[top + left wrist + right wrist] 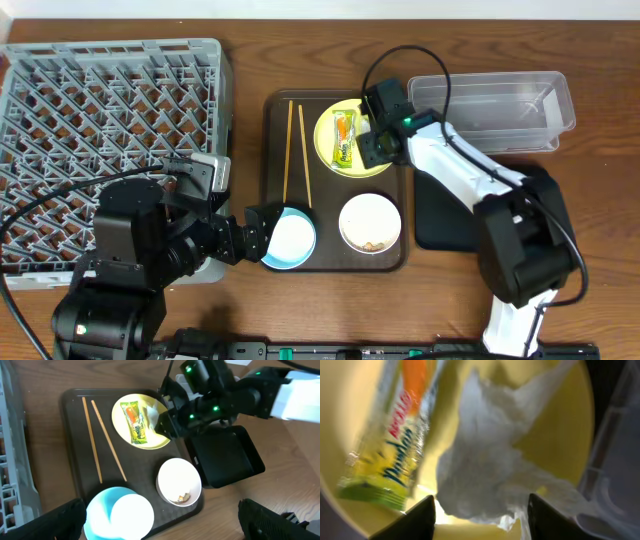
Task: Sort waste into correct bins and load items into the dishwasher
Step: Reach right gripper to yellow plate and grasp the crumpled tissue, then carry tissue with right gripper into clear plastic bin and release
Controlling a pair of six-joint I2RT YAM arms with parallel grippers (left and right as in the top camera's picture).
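Tissue (490,450) removal in hand: right gripper (480,505) straddles it at right edge of plate (560,435), grip undeterminable; next needs firm pinch, clean lift.

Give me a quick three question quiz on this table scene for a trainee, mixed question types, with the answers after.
1. True or false: the chopsticks lie in the dish rack.
2. Besides the tissue, what lies on the yellow plate? A) snack wrapper B) spoon C) cup
3. Which bowl holds the food crumbs?
Key: 1 false, they lie on the brown tray; 2 A; 3 the white bowl.
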